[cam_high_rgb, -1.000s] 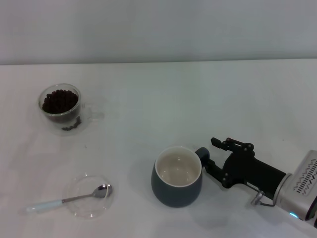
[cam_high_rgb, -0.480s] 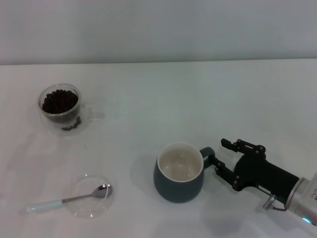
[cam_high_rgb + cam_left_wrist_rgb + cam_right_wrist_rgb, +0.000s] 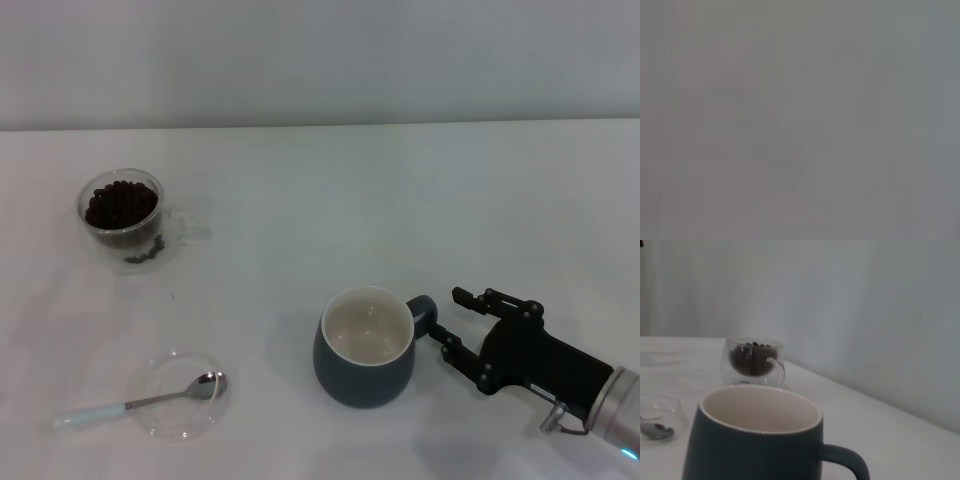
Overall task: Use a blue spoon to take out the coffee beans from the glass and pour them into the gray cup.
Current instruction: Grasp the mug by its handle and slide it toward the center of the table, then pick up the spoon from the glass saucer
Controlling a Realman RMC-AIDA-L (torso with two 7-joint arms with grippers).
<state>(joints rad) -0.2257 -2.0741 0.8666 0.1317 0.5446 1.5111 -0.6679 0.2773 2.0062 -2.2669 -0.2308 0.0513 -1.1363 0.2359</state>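
White table [image 3: 330, 190] bears glass [image 3: 121, 218], gray cup [image 3: 365, 347], clear dish [image 3: 182, 396].

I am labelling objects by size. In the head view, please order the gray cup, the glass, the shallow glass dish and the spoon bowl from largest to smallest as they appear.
1. gray cup
2. glass and shallow glass dish: they look about alike, so I do not rank them.
3. bowl of the blue spoon, clearly smallest.

Soft even light, faint shadows
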